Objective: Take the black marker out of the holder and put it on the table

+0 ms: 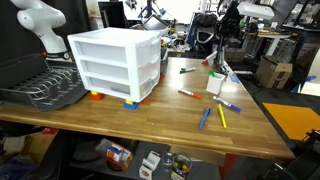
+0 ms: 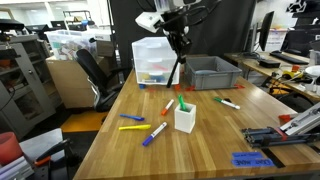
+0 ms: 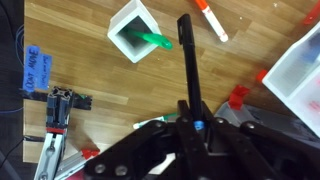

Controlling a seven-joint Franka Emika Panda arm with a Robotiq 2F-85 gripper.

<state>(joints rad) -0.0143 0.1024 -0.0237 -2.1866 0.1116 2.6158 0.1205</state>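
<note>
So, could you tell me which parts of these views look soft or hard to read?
Wrist view: the gripper is a dark, unfocused mass; the black marker and holder are sharp. In an exterior view, the gripper blends into the black panel behind it.

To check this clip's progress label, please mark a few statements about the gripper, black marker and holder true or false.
1. The gripper is shut on the black marker. True.
2. The black marker stands inside the holder. False: it is outside the holder, held upright by the gripper.
3. A green marker sits in the holder. True.
4. The holder lies on its side on the table. False: it stands upright.
</note>
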